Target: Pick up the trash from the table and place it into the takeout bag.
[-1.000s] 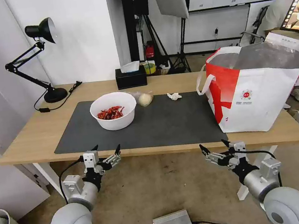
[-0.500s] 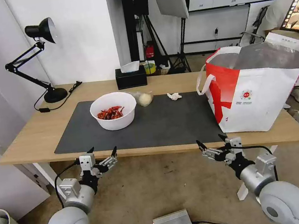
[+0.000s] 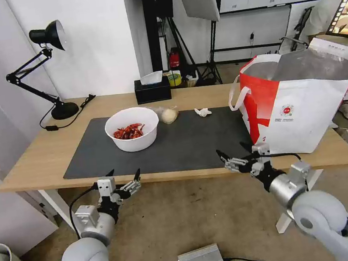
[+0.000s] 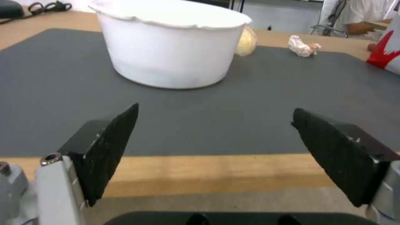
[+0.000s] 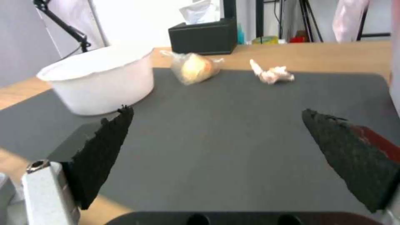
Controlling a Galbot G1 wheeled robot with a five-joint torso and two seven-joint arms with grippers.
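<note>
The right gripper (image 3: 234,156) is reaching over the near edge of the tabletop (image 3: 44,154) with its jaws spread wide and nothing between them, just beside the near left corner of the takeout bag (image 3: 295,110). The left gripper (image 3: 123,176) is hovering just short of the near edge of the tabletop, in front of the bowl (image 3: 132,128), also wide and holding nothing.

The trash is sitting on the dark mat (image 3: 184,144): the white bowl of red chilli scraps toward the left, the bagged bun (image 3: 167,115) touching or almost touching its far right side, and the crumpled tissue (image 3: 202,111) alone further right, between the bun and the takeout bag. No clear hinged box is showing on the tabletop. The takeout bag is standing open at the right end.

From the right wrist view, the tissue (image 5: 272,74) is lying ahead of the open jaws, so it is probably the first target. Risks from here: the tissue is small and light, so closing fingers could be pushing it away rather than pinching it. The right arm is working close to the bag wall, and a sideways swing could be nudging or tipping it. The bun's thin wrapper could be slipping or tearing, and a tilted bowl would be spilling chillies across the mat.
</note>
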